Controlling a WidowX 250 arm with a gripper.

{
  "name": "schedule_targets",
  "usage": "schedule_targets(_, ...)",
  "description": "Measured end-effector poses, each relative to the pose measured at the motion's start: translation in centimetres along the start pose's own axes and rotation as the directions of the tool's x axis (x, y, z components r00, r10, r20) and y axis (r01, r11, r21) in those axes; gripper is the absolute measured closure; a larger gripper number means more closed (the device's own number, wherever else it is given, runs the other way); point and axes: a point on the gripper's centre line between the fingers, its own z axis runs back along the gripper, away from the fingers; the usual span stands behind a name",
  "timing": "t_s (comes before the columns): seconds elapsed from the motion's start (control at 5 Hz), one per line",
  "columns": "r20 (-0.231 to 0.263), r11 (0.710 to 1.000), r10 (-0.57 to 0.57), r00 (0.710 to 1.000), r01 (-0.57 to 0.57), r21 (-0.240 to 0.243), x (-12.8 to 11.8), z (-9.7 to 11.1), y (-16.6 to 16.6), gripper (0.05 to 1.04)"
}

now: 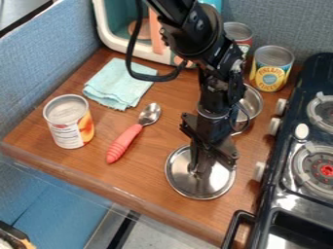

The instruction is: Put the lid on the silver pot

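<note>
On wooden counter, claw (pixel 200 170) over silver lid (pixel 211 187).

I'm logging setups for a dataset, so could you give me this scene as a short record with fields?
Lid: silver lid, off the pot
Pot: silver pot, uncovered, beside the stove, partly hidden by the arm
Pincer: black pincer, directly over the lid; whether it grips the lid, cannot tell
Cans: one upright can at left, two cans behind the pot
Spoon: red-handled spoon, between the left can and the lid
Cloth: light blue cloth, folded
Task state: lid not on pot
</note>
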Motion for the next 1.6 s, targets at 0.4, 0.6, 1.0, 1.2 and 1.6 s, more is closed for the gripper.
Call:
schedule_targets(0.4,0.061,0.995,0.102,0.993,-0.1,-0.03,0.5,4.4,1.1,1.029)
schedule_targets(0.6,0.138,0.99,0.144,0.98,-0.141,-0.03,3.1,6.9,1.8,1.029)
schedule_targets(1.0,0.198,0.984,0.176,0.964,-0.174,-0.026,10.3,6.3,3.9,1.029)
schedule_targets(1.2,0.168,0.98,0.198,0.966,-0.198,-0.022,12.4,5.3,5.6,1.029)
schedule_targets(1.6,0.126,0.979,0.205,0.971,-0.203,-0.03,13.4,4.0,6.8,1.03)
